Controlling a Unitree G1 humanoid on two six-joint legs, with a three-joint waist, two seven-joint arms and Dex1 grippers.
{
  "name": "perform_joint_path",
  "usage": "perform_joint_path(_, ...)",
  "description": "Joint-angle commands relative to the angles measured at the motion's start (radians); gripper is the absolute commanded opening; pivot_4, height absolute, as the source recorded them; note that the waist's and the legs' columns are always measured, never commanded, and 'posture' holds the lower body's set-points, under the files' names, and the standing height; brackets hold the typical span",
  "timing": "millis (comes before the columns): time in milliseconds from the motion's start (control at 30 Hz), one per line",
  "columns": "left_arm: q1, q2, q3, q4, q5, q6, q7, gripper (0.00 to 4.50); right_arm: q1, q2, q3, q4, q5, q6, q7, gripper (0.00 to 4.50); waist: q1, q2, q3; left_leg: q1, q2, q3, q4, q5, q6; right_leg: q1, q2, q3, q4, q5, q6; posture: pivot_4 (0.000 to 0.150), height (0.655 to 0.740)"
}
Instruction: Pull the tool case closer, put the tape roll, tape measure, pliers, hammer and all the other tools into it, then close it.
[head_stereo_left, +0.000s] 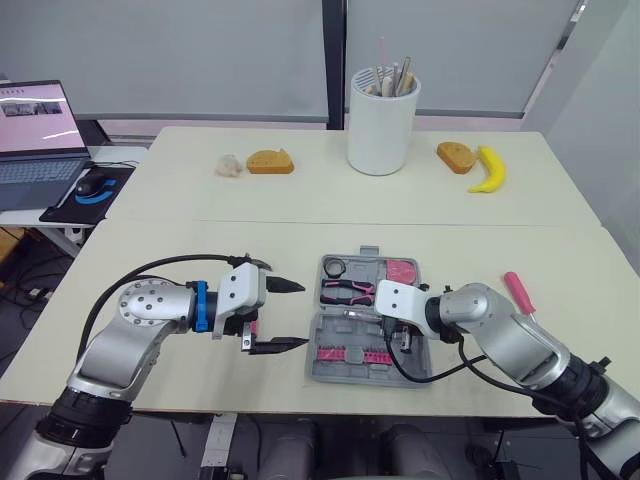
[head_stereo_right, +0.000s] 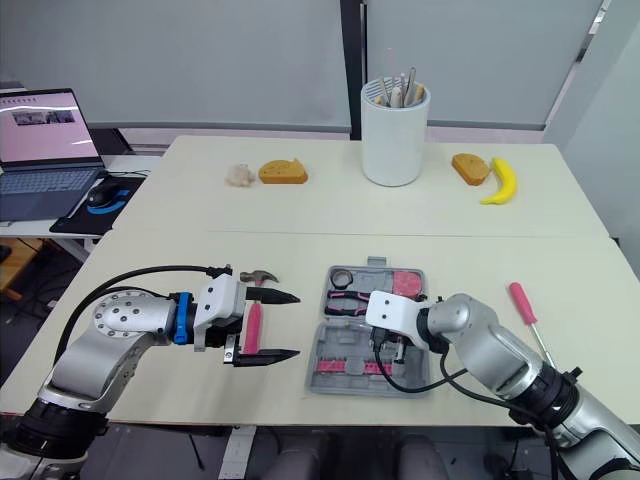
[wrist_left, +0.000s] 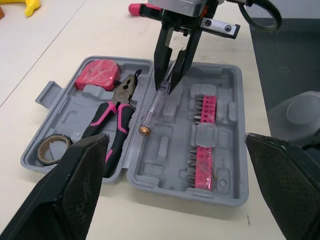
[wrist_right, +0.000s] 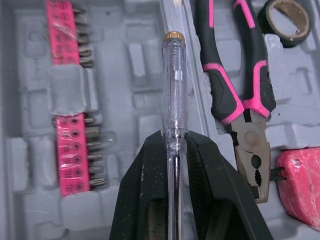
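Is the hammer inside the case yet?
No, the hammer lies on the table, to the left of the open case.

The left arm (head_stereo_left: 140, 320) is bent at the elbow and reaches in toward the middle. Its left hand (head_stereo_left: 300, 315) hangs well above the desk (head_stereo_left: 300, 215), lying on its side. The two black fingers (head_stereo_left: 285, 286) point sideways and stand wide apart, with nothing between them.

The right arm (head_stereo_left: 500, 335) comes in from the other side, with the wrist tipped so the right hand (wrist_left: 169, 82) points down. Its two fingers are pinched tight on a clear screwdriver (wrist_right: 174, 90), gripping it near the middle.
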Motion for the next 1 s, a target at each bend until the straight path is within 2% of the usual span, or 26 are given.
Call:
perform_joint_path(33, 0.005, 0.023, 0.036, -0.002, 0.005, -0.026, -0.007, 4.5, -0.026, 0.019, 0.027, -0.009, -0.023, -0.032, 0.02, 0.28, -0.002, 0.0, 0.0, 0.0, 0.0, 0.0, 0.0, 0.0, 0.0, 0.0, 0.0, 0.0, 0.0, 0.0, 0.0, 0.15, 0.74)
perform_joint_path(1000, 0.016, 0.035, 0.033, -0.035, 0.015, -0.024, 0.014, 4.5, -0.061, 0.153, 0.086, 0.128, -0.18, -0.126, 0.033, 0.28, -0.004, 0.0, 0.0, 0.0, 0.0, 0.0, 0.0, 0.0, 0.0, -0.001, 0.001, 0.0, 0.001, 0.0, 0.0, 0.15, 0.74)
